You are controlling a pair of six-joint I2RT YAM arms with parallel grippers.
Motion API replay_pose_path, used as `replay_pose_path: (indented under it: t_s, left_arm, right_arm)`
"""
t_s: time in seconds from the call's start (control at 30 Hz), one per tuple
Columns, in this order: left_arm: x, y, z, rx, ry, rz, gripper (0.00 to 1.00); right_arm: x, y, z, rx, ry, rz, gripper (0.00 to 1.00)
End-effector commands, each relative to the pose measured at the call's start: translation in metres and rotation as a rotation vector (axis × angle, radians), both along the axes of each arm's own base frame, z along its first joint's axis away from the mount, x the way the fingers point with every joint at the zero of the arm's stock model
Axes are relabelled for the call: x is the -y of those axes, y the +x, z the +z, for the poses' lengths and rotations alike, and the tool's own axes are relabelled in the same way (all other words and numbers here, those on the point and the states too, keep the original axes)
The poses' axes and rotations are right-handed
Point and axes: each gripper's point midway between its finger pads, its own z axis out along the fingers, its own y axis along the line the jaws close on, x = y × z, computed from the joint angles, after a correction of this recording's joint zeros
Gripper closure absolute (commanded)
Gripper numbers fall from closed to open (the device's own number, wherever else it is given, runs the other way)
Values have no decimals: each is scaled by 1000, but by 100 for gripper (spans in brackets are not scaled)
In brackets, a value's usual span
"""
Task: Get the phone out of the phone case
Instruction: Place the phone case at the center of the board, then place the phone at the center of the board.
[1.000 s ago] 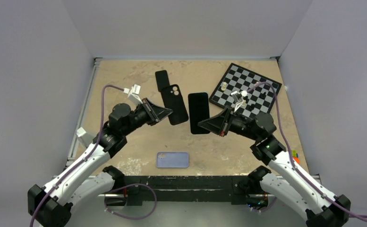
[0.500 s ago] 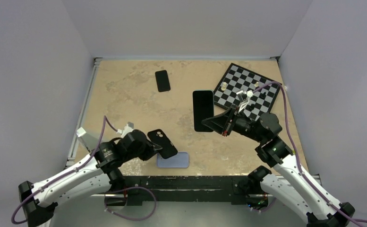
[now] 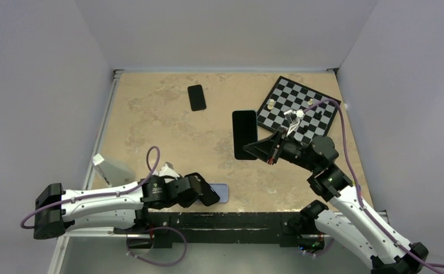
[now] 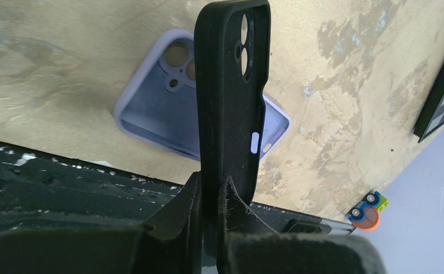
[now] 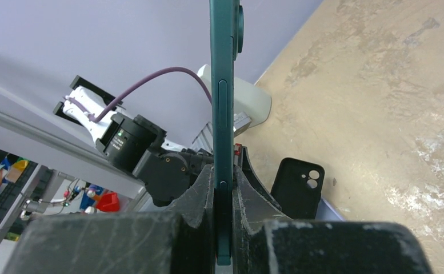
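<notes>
My right gripper (image 3: 254,149) is shut on the phone (image 3: 244,130), which has a black screen and a teal edge, and holds it flat above the table's middle. In the right wrist view my gripper (image 5: 224,171) clamps the phone's (image 5: 222,68) lower end. My left gripper (image 3: 199,191) is shut on an empty black case (image 3: 209,194) with camera cutouts, low at the front edge. In the left wrist view my gripper (image 4: 212,184) holds this black case (image 4: 231,85) upright over an empty lavender phone case (image 4: 151,108) lying open side up. The lavender case (image 3: 223,192) is partly hidden in the top view.
A chessboard (image 3: 299,108) with a few pieces lies at the back right, next to the held phone. A small black phone (image 3: 196,97) lies at the back centre. A white wedge (image 3: 108,168) stands at the left edge. A small toy (image 4: 368,208) sits at the table's right edge.
My left arm has swung from the table's middle down to the front edge with the black case, ending over the lavender case. My right gripper held the phone nearly still.
</notes>
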Motion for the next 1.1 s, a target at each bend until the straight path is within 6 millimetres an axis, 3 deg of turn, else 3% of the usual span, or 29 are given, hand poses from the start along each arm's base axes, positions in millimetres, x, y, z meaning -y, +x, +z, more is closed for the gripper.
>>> replay_pose_path:
  t_s: [0.0, 0.33, 0.4, 0.5, 0.57, 0.7, 0.87, 0.93, 1.0, 1.07]
  left_arm:
    - [19, 16, 3, 6, -145, 232, 100]
    - [35, 26, 3, 63, -225, 268, 96]
    - [36, 24, 0, 56, -229, 259, 80]
    - [33, 20, 2, 52, -220, 232, 36]
    - [28, 15, 6, 37, -207, 219, 19]
    - [18, 11, 20, 45, -214, 183, 3]
    - [2, -6, 35, 2, -126, 90, 0]
    - [-11, 1, 55, 98, -61, 24, 1]
    - [-20, 24, 90, 313, 22, -87, 2]
    - [-5, 47, 135, 600, 78, -301, 2]
  right_arm:
    - [2, -3, 20, 71, 52, -1, 100]
    - [4, -7, 17, 66, 56, 3, 100]
    - [4, -7, 17, 67, 57, 5, 100]
    - [4, -6, 15, 65, 56, 4, 100]
    - [3, -6, 13, 63, 51, 6, 100]
    - [2, -3, 8, 55, 40, 2, 100]
    - [-1, 2, 0, 42, 21, 0, 100]
    - [-2, 5, -5, 32, 10, -5, 100]
    - [-3, 7, -12, 19, 1, -7, 100]
    - [-5, 8, -18, 3, -7, 4, 100]
